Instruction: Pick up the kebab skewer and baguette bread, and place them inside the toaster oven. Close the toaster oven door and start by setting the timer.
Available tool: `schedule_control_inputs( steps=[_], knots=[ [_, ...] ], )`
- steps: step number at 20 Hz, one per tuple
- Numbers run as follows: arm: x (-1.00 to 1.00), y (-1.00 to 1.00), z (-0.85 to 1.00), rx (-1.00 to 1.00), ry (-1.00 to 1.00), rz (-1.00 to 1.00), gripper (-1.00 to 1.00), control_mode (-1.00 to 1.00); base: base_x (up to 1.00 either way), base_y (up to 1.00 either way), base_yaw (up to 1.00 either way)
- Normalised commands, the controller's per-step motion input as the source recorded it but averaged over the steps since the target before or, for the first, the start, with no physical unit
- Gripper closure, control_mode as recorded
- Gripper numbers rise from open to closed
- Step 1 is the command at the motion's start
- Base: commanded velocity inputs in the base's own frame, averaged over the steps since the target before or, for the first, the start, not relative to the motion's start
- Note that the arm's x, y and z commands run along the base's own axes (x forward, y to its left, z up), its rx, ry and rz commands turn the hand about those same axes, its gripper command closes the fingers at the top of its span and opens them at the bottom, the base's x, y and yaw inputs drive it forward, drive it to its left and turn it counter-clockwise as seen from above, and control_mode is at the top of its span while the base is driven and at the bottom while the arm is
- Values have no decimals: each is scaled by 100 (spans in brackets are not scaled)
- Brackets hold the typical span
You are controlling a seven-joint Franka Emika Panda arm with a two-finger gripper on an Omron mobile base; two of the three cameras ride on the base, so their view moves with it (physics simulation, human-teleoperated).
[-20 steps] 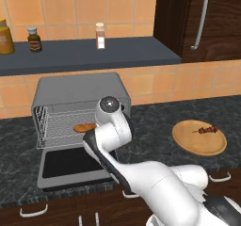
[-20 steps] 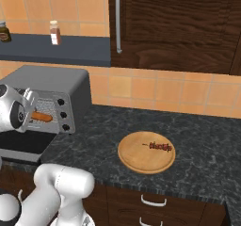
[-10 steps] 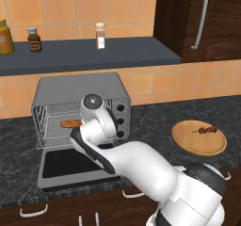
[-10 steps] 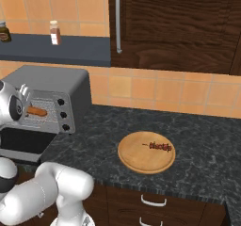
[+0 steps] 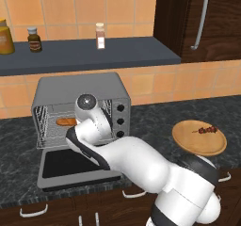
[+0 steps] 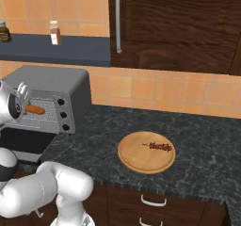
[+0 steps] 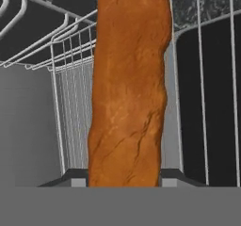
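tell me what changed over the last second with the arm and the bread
The arm swung left across the open toaster oven, carrying the baguette bread deeper over the wire rack; only its orange end now pokes out beside the wrist. The end effector stayed closed on the loaf, no release. Unchanged: the toaster oven door lies dropped open, and the kebab skewer rests on the round wooden plate.

Toaster oven (image 5: 82, 86) mouth at 3 o'clock open, door (image 5: 75, 164) down, baguette (image 7: 129, 88) crowds the rack (image 7: 70, 79).
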Motion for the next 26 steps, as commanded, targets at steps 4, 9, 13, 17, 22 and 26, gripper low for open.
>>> schedule_control_inputs(
  steps=[4,9,13,17,22,26],
  knots=[
    [-1,0,0,0,-14,2,100,-100,0,0,0],
    [21,0,1,0,-5,0,100,-100,0,0,0],
    [28,0,0,0,1,0,100,-100,0,0,0],
    [0,7,0,0,5,0,-100,-100,0,0,0],
    [0,0,0,0,0,0,-100,-100,0,0,0],
    [0,0,0,0,0,0,-100,-100,0,0,0]
  ],
)
